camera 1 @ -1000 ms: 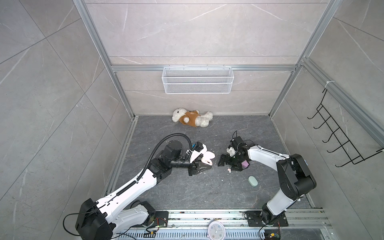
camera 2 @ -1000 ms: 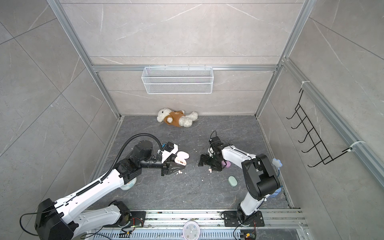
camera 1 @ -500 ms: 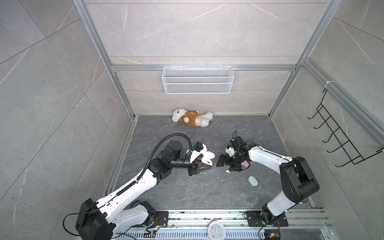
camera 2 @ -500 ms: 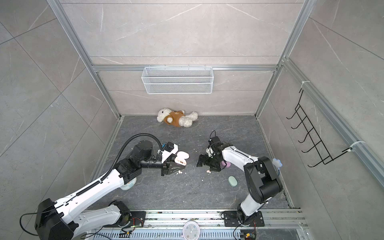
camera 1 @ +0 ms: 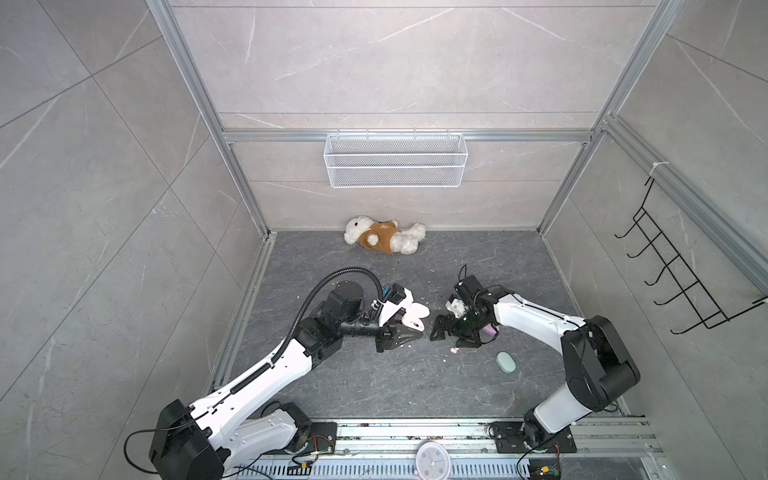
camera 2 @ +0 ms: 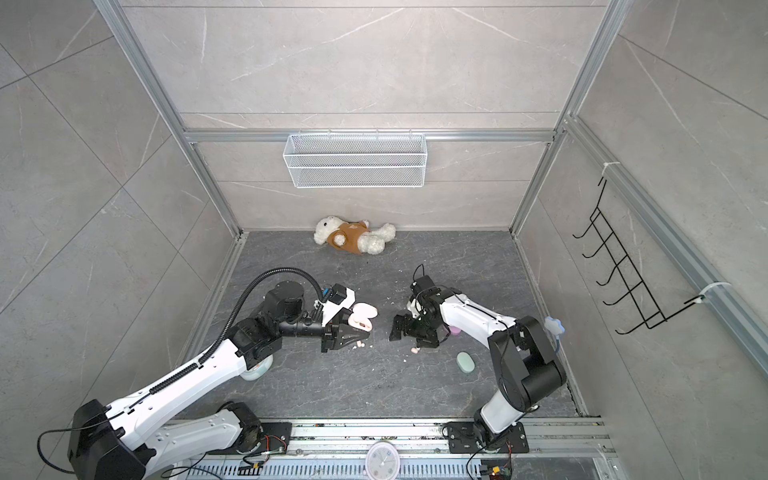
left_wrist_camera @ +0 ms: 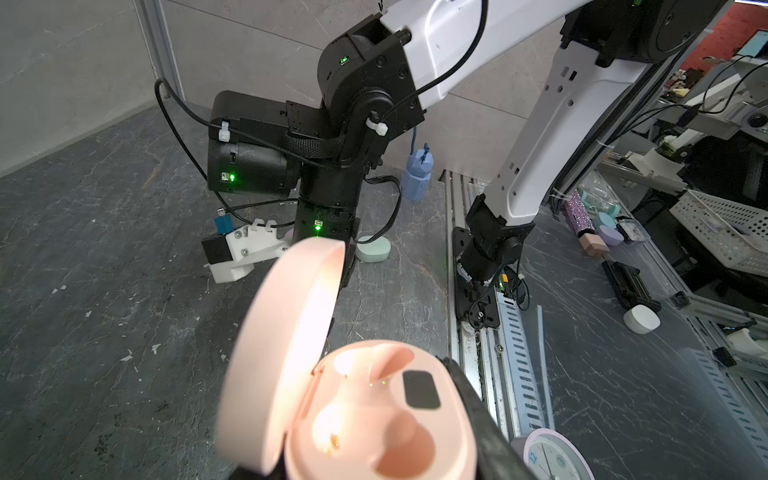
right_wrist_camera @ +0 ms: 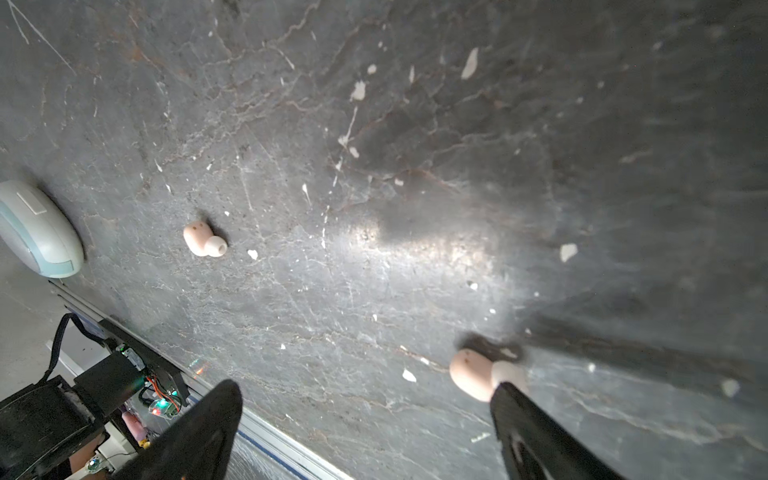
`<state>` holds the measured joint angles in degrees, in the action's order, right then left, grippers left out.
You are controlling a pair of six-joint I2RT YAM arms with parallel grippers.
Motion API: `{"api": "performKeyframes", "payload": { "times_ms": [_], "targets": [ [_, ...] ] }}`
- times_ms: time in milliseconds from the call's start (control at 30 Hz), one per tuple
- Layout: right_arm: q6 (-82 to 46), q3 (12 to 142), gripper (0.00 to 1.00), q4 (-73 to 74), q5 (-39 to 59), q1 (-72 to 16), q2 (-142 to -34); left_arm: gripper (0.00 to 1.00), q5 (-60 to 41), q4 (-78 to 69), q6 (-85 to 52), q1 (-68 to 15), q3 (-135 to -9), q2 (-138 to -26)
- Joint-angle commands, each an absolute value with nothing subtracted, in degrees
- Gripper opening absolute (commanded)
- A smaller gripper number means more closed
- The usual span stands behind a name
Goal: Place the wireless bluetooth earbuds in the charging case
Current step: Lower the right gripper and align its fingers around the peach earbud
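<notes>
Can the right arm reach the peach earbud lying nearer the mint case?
Likely yes: the right gripper is open, low over the floor, and that peach earbud lies uncovered, clear of the mint case.

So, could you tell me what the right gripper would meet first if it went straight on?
Probably bare floor: the right gripper points down at it, open, a peach bud beside one finger.

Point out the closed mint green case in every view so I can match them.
Top view: mint green case just right of the loose peach earbud.
Top view: same spot.
Left wrist: beyond the open peach case lid, beside the right arm, at.
Right wrist: cut off at the frame edge, near the same earbud.
Landmark: the front rail, in all four.
</notes>
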<state>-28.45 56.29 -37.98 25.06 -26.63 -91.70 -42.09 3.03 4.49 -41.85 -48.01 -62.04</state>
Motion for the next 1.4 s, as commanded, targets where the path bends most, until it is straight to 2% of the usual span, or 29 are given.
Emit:
{"api": "performKeyframes", "payload": {
  "times_ms": [0,167,500,933,1367],
  "targets": [
    [-27.4,57.7,0.96,-41.4,22.5,-27.0,-88.5,0.23,-42.4,2.3,4.1,-41.7,-48.4,-60.6],
    [-24.5,60.9,0.95,-43.3,16.6,-26.9,-91.3,0.22,-42.6,2.0,4.0,-41.7,-48.4,-60.9],
    [-22.5,62.6,0.95,-39.6,18.3,-26.8,-100.0,0.22,-42.4,2.1,3.9,-41.7,-48.5,-60.0],
    [-25.1,55.9,0.94,-38.5,20.7,-28.2,-95.9,0.22,-42.4,2.4,4.4,-41.7,-48.6,-60.1],
    [-27.9,54.8,0.94,-39.7,21.3,-30.9,-93.4,0.22,-42.5,3.0,4.5,-41.7,-48.6,-59.6]
  ]
}}
